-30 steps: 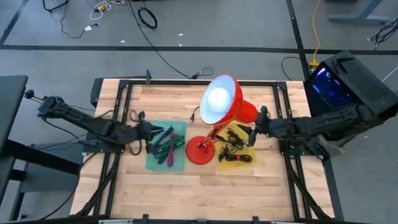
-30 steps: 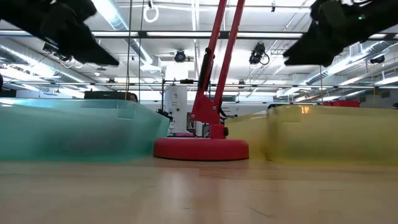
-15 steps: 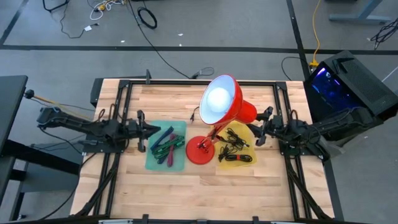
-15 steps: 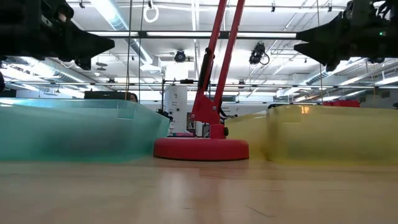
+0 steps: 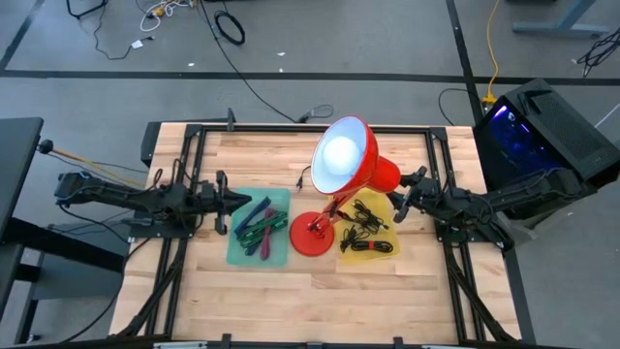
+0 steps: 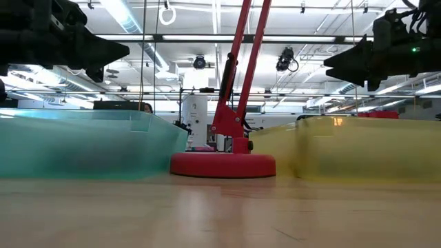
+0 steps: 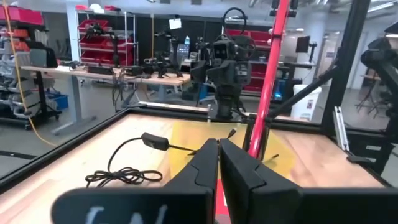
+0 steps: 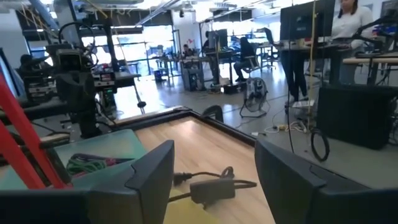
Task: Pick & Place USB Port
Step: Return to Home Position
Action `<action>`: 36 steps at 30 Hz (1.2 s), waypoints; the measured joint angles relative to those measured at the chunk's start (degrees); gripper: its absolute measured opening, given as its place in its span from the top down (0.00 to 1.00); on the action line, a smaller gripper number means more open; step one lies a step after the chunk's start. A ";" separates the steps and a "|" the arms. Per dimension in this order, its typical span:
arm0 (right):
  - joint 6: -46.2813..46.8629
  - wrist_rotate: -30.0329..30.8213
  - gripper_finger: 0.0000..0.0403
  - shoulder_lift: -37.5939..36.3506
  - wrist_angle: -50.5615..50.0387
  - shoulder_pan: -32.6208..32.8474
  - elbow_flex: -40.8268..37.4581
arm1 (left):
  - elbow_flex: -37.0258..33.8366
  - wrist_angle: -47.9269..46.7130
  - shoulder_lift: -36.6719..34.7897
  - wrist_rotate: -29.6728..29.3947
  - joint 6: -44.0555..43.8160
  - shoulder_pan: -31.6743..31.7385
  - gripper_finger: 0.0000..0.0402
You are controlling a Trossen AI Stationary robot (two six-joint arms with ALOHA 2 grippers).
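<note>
A teal tray (image 5: 260, 229) holds green and purple cables (image 5: 254, 231). A yellow tray (image 5: 366, 233) holds black cables (image 5: 363, 225). Which of these is the USB port I cannot tell. My left gripper (image 5: 233, 202) hangs just left of the teal tray, pointing level toward it, shut and with nothing in it (image 7: 218, 163). My right gripper (image 5: 396, 201) hangs at the yellow tray's right rim, level, open with nothing between its fingers (image 8: 214, 180). In the low view both grippers (image 6: 114, 51) (image 6: 336, 63) stand well above the tray rims.
A red desk lamp stands between the trays on its round base (image 5: 312, 236), its shade (image 5: 341, 157) leaning over the table's far half. Its black cord with a switch (image 7: 155, 142) lies on the wood behind the trays. Black frame rails (image 5: 190, 155) border the table.
Both grippers have barely moved sideways. Both have tipped up from slanting downward to level. The trays and cables lie as before.
</note>
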 joint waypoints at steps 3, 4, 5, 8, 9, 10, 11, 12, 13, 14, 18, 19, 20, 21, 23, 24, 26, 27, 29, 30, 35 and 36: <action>0.05 0.00 0.45 0.00 -0.05 0.02 -0.02 | 0.00 -0.03 0.00 0.00 0.00 -0.02 0.95; 0.04 0.00 0.45 0.01 -0.06 0.02 -0.02 | 0.00 -0.03 0.00 -0.01 0.00 -0.02 0.95; 0.05 0.00 0.45 0.02 -0.07 0.02 -0.02 | 0.00 -0.03 0.00 -0.02 0.00 -0.02 0.95; 0.03 0.00 0.45 -0.33 -0.78 0.04 0.00 | 0.00 -0.07 0.00 -0.04 0.00 -0.02 0.95; 0.03 0.02 0.45 -1.08 -1.37 0.04 0.00 | 0.00 -0.32 -0.05 -0.02 0.02 -0.06 0.95; 0.01 0.00 0.45 -2.31 -1.41 0.04 -0.02 | 0.00 -0.65 -0.33 -0.07 0.02 -0.13 0.95; 0.05 -0.06 0.45 -3.78 -1.21 0.02 -0.13 | -0.02 -0.69 -0.78 -0.05 0.02 -0.13 0.95; 0.01 -0.19 0.45 -5.26 -1.98 0.00 -0.19 | -0.02 -0.60 -1.22 -0.02 0.00 -0.13 0.95; 0.03 -0.21 0.45 -6.80 -2.65 0.00 -0.22 | -0.02 -0.50 -1.55 0.00 -0.01 -0.13 0.95; 0.01 -0.43 0.45 -8.28 -2.92 0.00 -0.22 | -0.02 -0.39 -1.87 -0.01 0.00 -0.13 0.95; 0.02 -0.44 0.45 -14.68 -3.11 -0.11 -0.28 | -0.09 -1.05 -5.85 0.04 -0.02 0.31 0.95; 0.01 -0.54 0.45 -16.30 -2.99 -0.34 -0.28 | -0.09 -1.19 -7.30 0.02 0.02 0.57 0.95; 0.01 -0.89 0.45 -18.01 -2.98 -0.66 -0.28 | -0.09 -1.19 -8.99 0.02 0.02 0.81 0.95; 0.01 -1.18 0.45 -19.66 -3.11 -1.03 -0.28 | -0.09 -1.34 -10.57 0.02 0.01 1.09 0.95; 0.01 -1.31 0.45 -23.30 -3.09 -1.84 -0.28 | -0.09 -1.28 -14.08 0.02 0.02 1.66 0.95; 0.01 -1.11 0.45 -24.96 -3.02 -2.33 -0.28 | -0.09 -1.28 -15.99 0.02 0.02 1.91 0.95; 0.01 -1.07 0.45 -27.92 -2.93 -3.43 -0.28 | -0.10 -1.19 -19.72 0.02 0.00 2.21 0.95; -0.01 -1.11 0.45 -29.43 -3.02 -3.86 -0.28 | -0.11 -1.10 -21.39 0.01 0.02 2.29 0.95; -0.01 -1.13 0.45 -32.46 -2.93 -4.45 -0.28 | -0.12 -1.06 -24.44 0.02 0.01 2.28 0.95; -0.01 -1.13 0.45 -33.68 -2.88 -4.69 -0.28 | -0.13 0.13 -24.43 0.03 -0.02 2.27 0.95; -0.10 -0.96 0.45 -33.65 0.26 -5.11 -0.32 | -0.13 1.86 -24.46 -0.05 -0.01 1.74 0.95; -0.08 -0.93 0.45 -33.64 -0.03 -5.11 -0.31 | -0.14 2.08 -24.36 -0.02 -0.02 1.63 0.95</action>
